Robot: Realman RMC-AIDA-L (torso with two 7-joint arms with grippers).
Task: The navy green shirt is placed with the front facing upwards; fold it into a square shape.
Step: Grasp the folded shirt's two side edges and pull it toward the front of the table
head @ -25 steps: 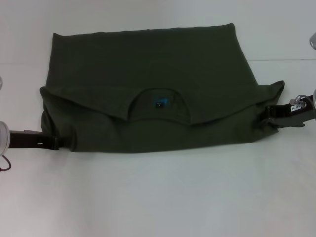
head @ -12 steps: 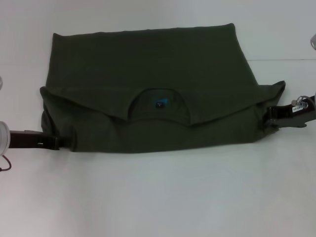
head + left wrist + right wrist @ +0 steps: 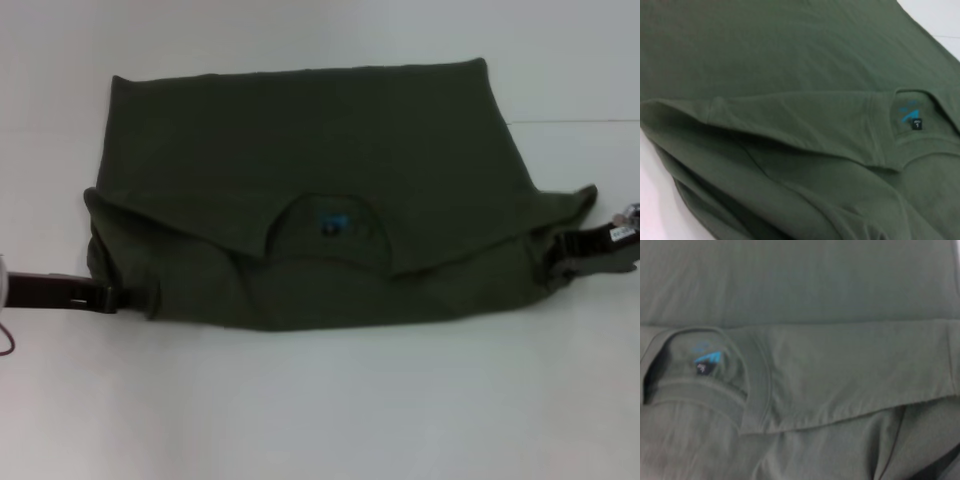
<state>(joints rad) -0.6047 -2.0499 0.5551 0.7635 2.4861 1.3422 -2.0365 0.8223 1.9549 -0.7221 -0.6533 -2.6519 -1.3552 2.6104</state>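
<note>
The olive green shirt (image 3: pixel 320 150) lies spread across the white table, its near part folded over so the ribbed collar and small blue label (image 3: pixel 333 222) face up. The chest print is hidden. My left gripper (image 3: pixel 118 297) is at the shirt's near left corner, shut on the doubled cloth. My right gripper (image 3: pixel 556 270) grips the near right corner just below the pointed sleeve flap (image 3: pixel 578 198). The left wrist view shows the folded shirt (image 3: pixel 790 120) with the label (image 3: pixel 912 119). The right wrist view shows the shirt (image 3: pixel 840 370) and its label (image 3: pixel 706 360).
White table (image 3: pixel 320 410) stretches in front of the shirt, with a faint seam line (image 3: pixel 570 122) at the back right. The left arm's dark link (image 3: pixel 45 290) lies low over the table at the left edge.
Both grippers have drawn toward me, and the right one also moved outward to the right. The shirt's near folded edge and right corner flap followed, stretching the cloth wider.
</note>
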